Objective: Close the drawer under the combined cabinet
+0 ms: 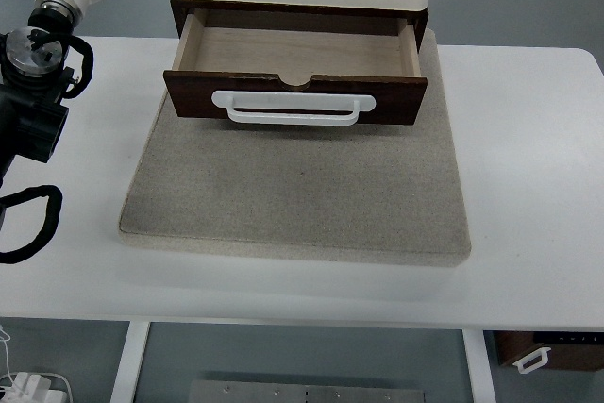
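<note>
Dark-wood drawer (294,92) stands open, long axis left-right, handle (293,109) right of the nearer left arm (38,82); hand state cannot be told.

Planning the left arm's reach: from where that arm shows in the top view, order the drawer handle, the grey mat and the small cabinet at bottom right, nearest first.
1. Grey mat, its left edge closest to the left arm.
2. Drawer handle, centre, on the open drawer's front.
3. Small cabinet, bottom right, below the table.

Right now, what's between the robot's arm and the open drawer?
Only bare white table and the grey mat's edge lie between the left arm and the drawer, per the top view.
</note>
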### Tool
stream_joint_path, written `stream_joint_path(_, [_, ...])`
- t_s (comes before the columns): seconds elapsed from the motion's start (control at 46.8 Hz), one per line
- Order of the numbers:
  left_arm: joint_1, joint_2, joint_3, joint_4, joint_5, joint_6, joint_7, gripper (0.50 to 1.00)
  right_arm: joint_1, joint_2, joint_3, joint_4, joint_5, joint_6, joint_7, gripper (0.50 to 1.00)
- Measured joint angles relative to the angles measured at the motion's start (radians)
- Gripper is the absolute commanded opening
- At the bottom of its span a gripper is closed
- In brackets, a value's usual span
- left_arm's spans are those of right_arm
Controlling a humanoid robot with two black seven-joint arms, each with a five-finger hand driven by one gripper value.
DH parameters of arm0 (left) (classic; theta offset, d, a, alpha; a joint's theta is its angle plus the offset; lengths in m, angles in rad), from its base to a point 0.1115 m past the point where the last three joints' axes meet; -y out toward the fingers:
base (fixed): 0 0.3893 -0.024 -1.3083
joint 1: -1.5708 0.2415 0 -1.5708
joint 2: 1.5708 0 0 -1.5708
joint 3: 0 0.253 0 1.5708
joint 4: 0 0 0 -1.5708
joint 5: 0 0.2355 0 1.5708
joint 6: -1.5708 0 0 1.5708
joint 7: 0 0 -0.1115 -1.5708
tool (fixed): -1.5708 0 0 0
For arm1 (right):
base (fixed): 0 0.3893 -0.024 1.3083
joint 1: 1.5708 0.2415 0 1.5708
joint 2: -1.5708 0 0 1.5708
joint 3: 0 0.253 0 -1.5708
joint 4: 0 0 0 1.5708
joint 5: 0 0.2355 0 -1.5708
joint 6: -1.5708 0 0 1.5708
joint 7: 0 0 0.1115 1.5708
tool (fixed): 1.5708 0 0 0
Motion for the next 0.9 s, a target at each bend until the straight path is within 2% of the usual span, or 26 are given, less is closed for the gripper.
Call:
stream_joint_path(0.299, [-0.006, 0.107, 0.001, -0.142, 0.0, 0.007, -0.001, 1.0, 0.0, 0.0, 0.0, 0.0, 0.0, 0.0, 0.0, 0.952])
stream_joint_path(0.897, [0.013, 0.385, 0.094, -0.617, 0.0, 0.008, -0.017, 1.0, 0.0, 0.0, 0.0, 0.0, 0.0, 0.0, 0.0, 0.952])
